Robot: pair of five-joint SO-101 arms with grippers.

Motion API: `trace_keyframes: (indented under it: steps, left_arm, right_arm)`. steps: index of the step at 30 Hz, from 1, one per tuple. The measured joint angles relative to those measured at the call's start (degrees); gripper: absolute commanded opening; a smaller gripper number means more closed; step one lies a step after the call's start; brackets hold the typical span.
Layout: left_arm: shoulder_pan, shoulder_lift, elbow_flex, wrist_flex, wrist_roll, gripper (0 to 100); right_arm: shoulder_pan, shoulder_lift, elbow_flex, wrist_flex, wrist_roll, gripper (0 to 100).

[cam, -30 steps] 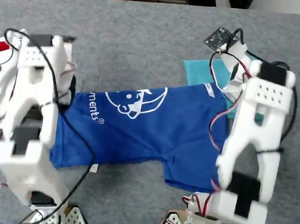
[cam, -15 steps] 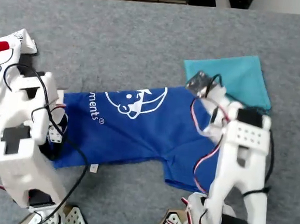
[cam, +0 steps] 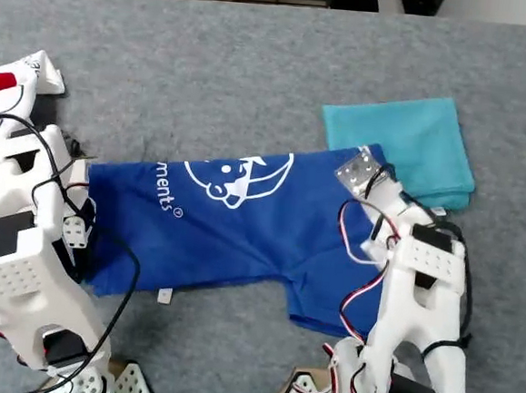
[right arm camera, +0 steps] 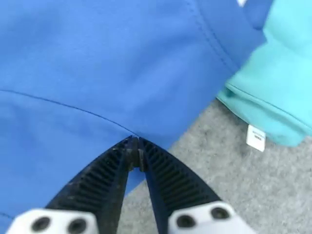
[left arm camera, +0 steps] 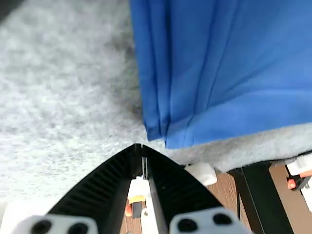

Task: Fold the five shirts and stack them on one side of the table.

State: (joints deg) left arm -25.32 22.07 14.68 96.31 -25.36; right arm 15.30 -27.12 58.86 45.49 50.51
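Note:
A blue shirt (cam: 243, 222) with white print lies spread across the middle of the grey table (cam: 209, 65). A folded teal shirt (cam: 403, 148) sits at its far right corner, and a white shirt (cam: 22, 73) lies at the far left. My left gripper (left arm camera: 141, 148) is shut and holds nothing, just off the doubled edge of the blue shirt (left arm camera: 224, 68) over bare table. My right gripper (right arm camera: 134, 146) is also shut; its tip hangs over the edge of the blue shirt (right arm camera: 97, 63), close to the teal shirt (right arm camera: 278, 73). No cloth shows between its fingers.
The left arm (cam: 22, 250) stands beside the blue shirt's left side and the right arm (cam: 420, 291) over its near right corner. Both arm bases sit at the table's front edge. A small white label (cam: 163, 295) lies by the shirt's near hem.
Both arms have drawn back from over the shirts toward the table's front edge. That uncovered the teal shirt and the blue shirt's left edge. The shirts themselves have not moved.

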Motion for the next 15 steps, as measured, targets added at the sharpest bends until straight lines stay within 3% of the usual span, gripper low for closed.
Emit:
trace_keyframes:
  steps: [7,15]
  left_arm:
    - [-0.70,-2.37,-2.11,3.08,0.00,2]
    - [-1.05,-25.76,7.82,2.64,0.00,2]
  right_arm:
    - [0.00,-8.97,-4.22,15.12,8.18,0.2]
    - [-1.41,-26.64,5.19,28.75,25.76,0.2]
